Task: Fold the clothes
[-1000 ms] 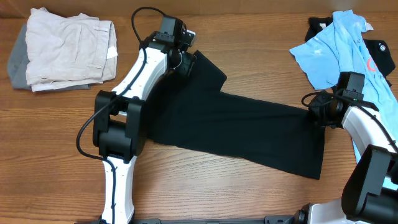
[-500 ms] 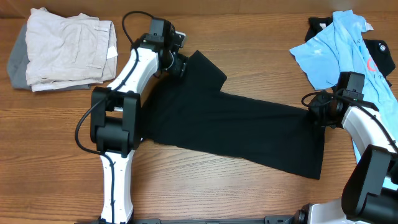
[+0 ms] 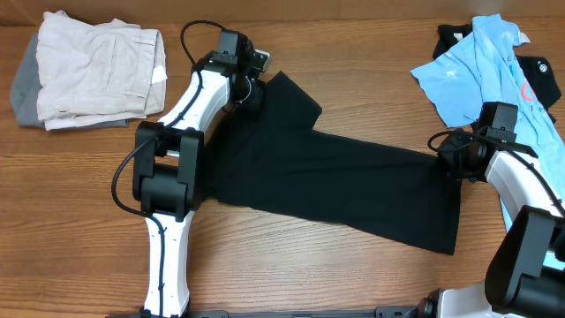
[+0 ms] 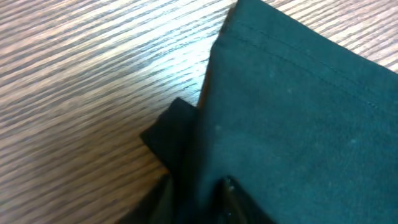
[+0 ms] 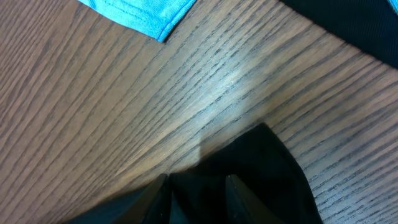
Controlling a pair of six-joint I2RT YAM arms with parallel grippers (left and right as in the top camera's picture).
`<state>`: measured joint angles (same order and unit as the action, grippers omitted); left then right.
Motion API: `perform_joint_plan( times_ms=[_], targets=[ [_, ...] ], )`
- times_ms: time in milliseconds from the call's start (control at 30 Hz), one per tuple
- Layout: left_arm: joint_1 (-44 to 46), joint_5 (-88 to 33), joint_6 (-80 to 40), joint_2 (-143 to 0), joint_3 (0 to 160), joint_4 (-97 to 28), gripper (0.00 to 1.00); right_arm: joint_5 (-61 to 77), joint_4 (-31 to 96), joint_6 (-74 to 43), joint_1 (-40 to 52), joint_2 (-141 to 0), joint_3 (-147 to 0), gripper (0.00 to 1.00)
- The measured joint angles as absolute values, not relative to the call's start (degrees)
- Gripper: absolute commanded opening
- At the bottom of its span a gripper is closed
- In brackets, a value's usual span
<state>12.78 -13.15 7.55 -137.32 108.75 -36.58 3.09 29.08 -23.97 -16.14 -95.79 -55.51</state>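
A large black shirt (image 3: 335, 177) lies spread flat across the middle of the table, running from upper left to lower right. My left gripper (image 3: 253, 91) sits at its upper-left corner. In the left wrist view the left gripper (image 4: 199, 196) is closing its fingers around a fold of the black shirt (image 4: 298, 112). My right gripper (image 3: 448, 161) is at the shirt's right edge. In the right wrist view the right gripper (image 5: 199, 186) is part open at a corner of the black shirt (image 5: 261, 168). A light blue polo (image 3: 481, 71) lies crumpled at the far right.
A stack of folded beige clothes (image 3: 97, 71) rests on a grey garment (image 3: 25, 88) at the back left. A dark garment (image 3: 538, 75) lies under the polo. The blue polo's hem (image 5: 140, 12) shows near the right gripper. Bare wood lies along the front edge.
The left gripper shifted slightly at the shirt's upper-left corner and its jaws are still closing on the fabric. The right arm has not moved.
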Motion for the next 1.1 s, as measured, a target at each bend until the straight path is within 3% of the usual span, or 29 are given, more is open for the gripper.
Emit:
perform_joint_plan(
  times_ms=[133, 333, 567, 900, 1000, 1100],
  targets=[
    [12.8, -13.3, 7.4, -137.3, 108.7, -36.5, 0.04, 3.2, 29.1, -24.0, -16.1, -95.8, -55.5, 0.33],
    [12.8, -13.0, 7.5, -137.3, 108.8, -36.9, 0.04, 3.2, 28.7, -24.0, -16.1, -95.8, -55.5, 0.33],
    [12.8, -10.6, 7.4, -138.0, 114.8, -46.4, 0.04, 2.2, 28.2, -26.2, -16.1, -95.8, -55.5, 0.28],
    [12.8, -7.6, 3.3, -138.2, 133.1, -62.2, 0.04, 2.0, 29.2, -28.2, -16.1, -93.6, -55.5, 0.18],
    [12.8, -7.0, 2.8, -138.2, 137.5, -66.4, 0.04, 1.9, 29.5, -28.3, -16.1, -92.7, -55.5, 0.04],
    [12.8, -5.5, 1.1, -138.2, 141.4, -71.3, 0.04, 1.9, 30.1, -28.5, -16.1, -92.5, -55.5, 0.04]
  ],
)
